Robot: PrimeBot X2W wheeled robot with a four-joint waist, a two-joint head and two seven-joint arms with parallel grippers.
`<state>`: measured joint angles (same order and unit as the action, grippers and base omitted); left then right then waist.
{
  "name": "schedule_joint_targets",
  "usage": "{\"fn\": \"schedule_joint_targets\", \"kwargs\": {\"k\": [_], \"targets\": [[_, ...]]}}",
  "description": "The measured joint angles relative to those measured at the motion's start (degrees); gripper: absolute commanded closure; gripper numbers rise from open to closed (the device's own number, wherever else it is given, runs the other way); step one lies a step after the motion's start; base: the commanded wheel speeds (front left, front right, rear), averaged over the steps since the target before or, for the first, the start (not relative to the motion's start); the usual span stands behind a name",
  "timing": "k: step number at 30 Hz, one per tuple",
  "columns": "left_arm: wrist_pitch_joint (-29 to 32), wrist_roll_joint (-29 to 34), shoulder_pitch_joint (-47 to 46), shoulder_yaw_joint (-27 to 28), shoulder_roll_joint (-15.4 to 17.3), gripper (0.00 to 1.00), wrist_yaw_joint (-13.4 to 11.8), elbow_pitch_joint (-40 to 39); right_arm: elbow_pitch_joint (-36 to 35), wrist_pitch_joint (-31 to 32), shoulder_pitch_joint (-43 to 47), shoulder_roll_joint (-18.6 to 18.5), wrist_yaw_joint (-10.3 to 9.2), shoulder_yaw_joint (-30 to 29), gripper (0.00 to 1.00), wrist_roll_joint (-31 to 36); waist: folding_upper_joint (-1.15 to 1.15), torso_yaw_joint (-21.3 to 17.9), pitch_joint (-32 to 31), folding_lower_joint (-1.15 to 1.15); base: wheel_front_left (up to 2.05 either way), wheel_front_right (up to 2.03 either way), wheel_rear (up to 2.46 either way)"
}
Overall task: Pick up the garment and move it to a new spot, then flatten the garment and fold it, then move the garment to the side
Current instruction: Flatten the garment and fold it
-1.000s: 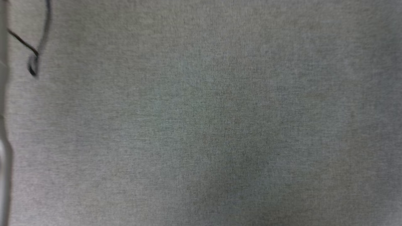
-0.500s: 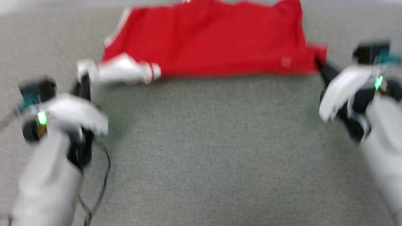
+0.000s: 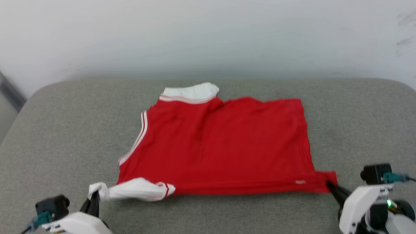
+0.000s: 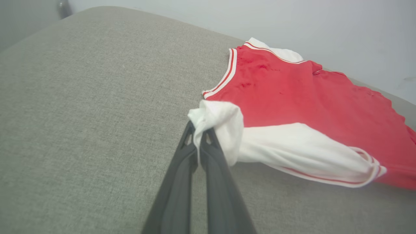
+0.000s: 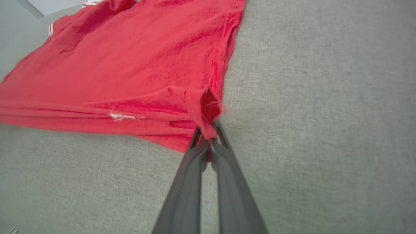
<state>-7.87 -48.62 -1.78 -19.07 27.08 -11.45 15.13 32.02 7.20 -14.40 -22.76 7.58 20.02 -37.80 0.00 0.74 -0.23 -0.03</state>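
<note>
Garment (image 3: 224, 146) spread on the grey cushion (image 3: 58, 130), pinched at both near corners.
Red side up, it lies mostly flat near the cushion's middle, with a white, red-striped piece showing at its far edge. The left gripper (image 4: 198, 134) is clamped on the bunched end of the white sleeve (image 3: 139, 191). The right gripper (image 5: 208, 131) is clamped on the red hem corner. The near edge runs fairly straight between them.
</note>
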Motion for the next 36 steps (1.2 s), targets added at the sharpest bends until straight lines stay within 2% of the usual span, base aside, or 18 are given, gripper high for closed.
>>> {"fn": "schedule_joint_targets", "kwargs": {"k": [7, 11, 15, 20, 21, 23, 30, 31, 32, 33, 34, 36], "targets": [[4.02, -1.02, 11.77, 1.44, 3.02, 1.00, -7.80, -15.27, -12.51, 10.45, 13.70, 0.74, 0.00, -8.40, 1.00, 2.75, 0.00, 0.00, -1.40, 0.00, 0.00, 0.00, 0.00], [5.52, -1.02, 12.90, 1.74, 3.94, 1.00, -9.49, -20.95, -19.36, 16.73, 16.07, 2.66, -0.02, -13.26, 1.00, 5.80, 0.00, -0.57, -0.78, 0.01, 0.00, 0.00, 0.00], [7.20, -0.57, 8.69, 0.62, 4.02, 1.00, -8.88, -21.78, -23.56, 21.60, 14.88, 5.10, -0.03, -15.36, 1.00, 8.45, 0.00, -0.97, 0.74, 0.01, 0.00, 0.00, 0.00], [8.47, 0.53, -1.85, -1.12, 3.12, 1.00, -5.50, -17.70, -23.80, 23.90, 8.47, 6.62, -0.03, -16.26, 1.00, 11.41, 0.00, -1.31, 4.53, 0.03, 0.00, 0.00, 0.00], [8.47, 0.53, -1.85, -1.12, 3.12, 1.00, -5.50, -17.70, -23.80, 23.90, 8.47, 6.62, -0.03, -16.26, 1.00, 11.41, 0.00, -1.31, 4.53, 0.03, 0.00, 0.00, 0.00], [8.70, 0.68, -7.90, -1.91, 2.31, 1.00, -3.18, -13.48, -22.02, 24.09, 4.42, 7.20, -0.04, -15.77, 1.00, 11.91, 0.00, -1.54, 7.39, 0.04, 0.00, 0.00, 0.00], [8.39, 0.52, -14.54, -2.85, -0.24, 1.00, -0.20, -4.47, -15.47, 22.25, -2.39, 7.65, -0.04, -12.95, 1.00, 12.03, 0.00, -2.18, 12.73, 0.04, 0.00, 0.00, 0.00], [8.80, 0.02, -14.99, -3.11, -0.60, 1.00, 0.45, -2.86, -14.25, 21.51, -3.23, 7.71, -0.05, -12.33, 0.90, 11.92, 0.00, -2.32, 13.42, 0.04, 0.00, 0.00, 0.00], [8.64, -0.11, -15.42, -3.25, -0.90, 1.00, 1.07, -1.27, -12.94, 20.94, -3.98, 7.73, -0.04, -11.74, 0.68, 11.63, 0.00, -2.46, 14.03, 0.04, 0.00, 0.00, 0.00], [8.47, -0.18, -16.00, -3.44, -1.23, 1.00, 1.54, 0.21, -11.69, 20.20, -4.49, 7.76, -0.05, -11.14, 0.39, 11.43, 0.00, -2.59, 14.54, 0.04, 0.00, 0.00, 0.00], [8.50, -0.70, -16.42, -3.43, -1.57, 0.81, 2.19, 1.81, -10.66, 19.09, -4.85, 7.83, -0.04, -10.72, 0.00, 11.16, 0.00, -2.71, 14.89, 0.04, 0.00, 0.00, 0.00], [8.73, -1.57, -16.86, -3.75, -2.64, 0.30, 3.24, 4.37, -8.89, 16.91, -5.72, 7.80, -0.04, -9.75, 0.00, 10.84, 0.00, -2.86, 15.14, 0.04, 0.00, 0.00, 0.00]]}}
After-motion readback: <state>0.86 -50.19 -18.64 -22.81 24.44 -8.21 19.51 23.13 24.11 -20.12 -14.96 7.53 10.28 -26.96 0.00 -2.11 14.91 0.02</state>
